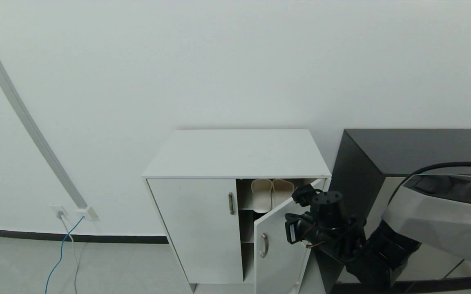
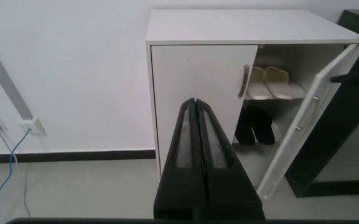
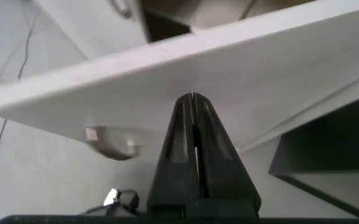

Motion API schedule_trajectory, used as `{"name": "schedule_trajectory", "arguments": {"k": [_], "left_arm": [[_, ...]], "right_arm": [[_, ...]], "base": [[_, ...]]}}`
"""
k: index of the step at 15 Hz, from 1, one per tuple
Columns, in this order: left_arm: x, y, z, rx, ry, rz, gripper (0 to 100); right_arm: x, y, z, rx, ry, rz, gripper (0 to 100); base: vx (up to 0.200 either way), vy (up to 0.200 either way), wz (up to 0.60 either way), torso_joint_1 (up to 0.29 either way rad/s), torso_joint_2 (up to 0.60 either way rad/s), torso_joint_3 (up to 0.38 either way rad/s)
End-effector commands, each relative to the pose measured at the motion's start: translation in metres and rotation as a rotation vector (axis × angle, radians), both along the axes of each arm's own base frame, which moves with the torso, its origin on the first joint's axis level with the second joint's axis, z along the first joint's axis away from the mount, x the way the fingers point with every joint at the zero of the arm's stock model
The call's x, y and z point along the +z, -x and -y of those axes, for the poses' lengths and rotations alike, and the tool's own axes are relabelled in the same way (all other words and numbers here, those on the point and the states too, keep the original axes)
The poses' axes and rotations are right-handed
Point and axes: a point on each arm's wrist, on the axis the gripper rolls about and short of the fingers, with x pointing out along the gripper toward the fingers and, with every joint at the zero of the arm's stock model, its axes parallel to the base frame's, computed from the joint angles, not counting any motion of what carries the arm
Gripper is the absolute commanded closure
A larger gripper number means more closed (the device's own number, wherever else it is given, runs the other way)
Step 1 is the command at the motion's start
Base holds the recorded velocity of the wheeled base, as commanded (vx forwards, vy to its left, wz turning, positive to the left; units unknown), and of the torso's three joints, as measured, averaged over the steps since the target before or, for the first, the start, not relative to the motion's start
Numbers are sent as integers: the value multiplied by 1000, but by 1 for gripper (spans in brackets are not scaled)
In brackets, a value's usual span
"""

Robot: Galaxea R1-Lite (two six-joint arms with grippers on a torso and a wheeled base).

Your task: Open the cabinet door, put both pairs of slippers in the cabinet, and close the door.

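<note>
**Both pairs of slippers on the shelves, right door ajar**

The white cabinet [image 1: 237, 153] stands against the wall. Its left door [image 1: 196, 228] is shut and its right door [image 1: 280, 249] is swung partway out. Inside the cabinet, behind the open door, a pale pair of slippers [image 1: 272, 194] lies side by side on the upper shelf, toes toward the back. A dark pair of slippers [image 2: 258, 127] sits on the shelf just below it.

The right gripper [image 3: 193, 99] has its two fingers pressed together with nothing between them. It sits at the outer face of the right door, near that door's top free corner and above the door handle [image 1: 264, 245]. The tip looks to be at the panel, but whether it actually touches cannot be told.

The left gripper [image 2: 195, 106] is likewise closed tight and empty. It is held in front of the cabinet and well apart from it, pointing toward the left door.

A dark unit [image 1: 382, 155] stands just beside the cabinet on the side of the open door. On the cabinet's other side, low on the wall, is a wall socket [image 1: 59, 211], and a blue cable [image 1: 61, 253] runs from near it down to the floor.
</note>
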Motion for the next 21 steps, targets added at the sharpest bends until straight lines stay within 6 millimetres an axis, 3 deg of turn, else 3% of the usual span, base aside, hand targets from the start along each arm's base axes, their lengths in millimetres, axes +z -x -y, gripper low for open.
{"name": "schedule_trajectory", "arguments": {"k": [1,8,14,21], "left_arm": [[0,0,0,2,0,-1,100],[0,0,0,0,0,-1,100],[0,0,0,0,0,-1,100],[0,0,0,0,0,-1,100]], "right_arm": [[-17,-22,-2,-27,1,-1,100],[-16,-64,-3,-55,-40,50,100],[-11,-81,-1,-78,-47,62,100],[-18,-102,6,-113,-47,65,100]], "base": [[0,0,0,0,0,0],[0,0,0,0,0,0],[0,0,0,0,0,0],[0,0,0,0,0,0]]}}
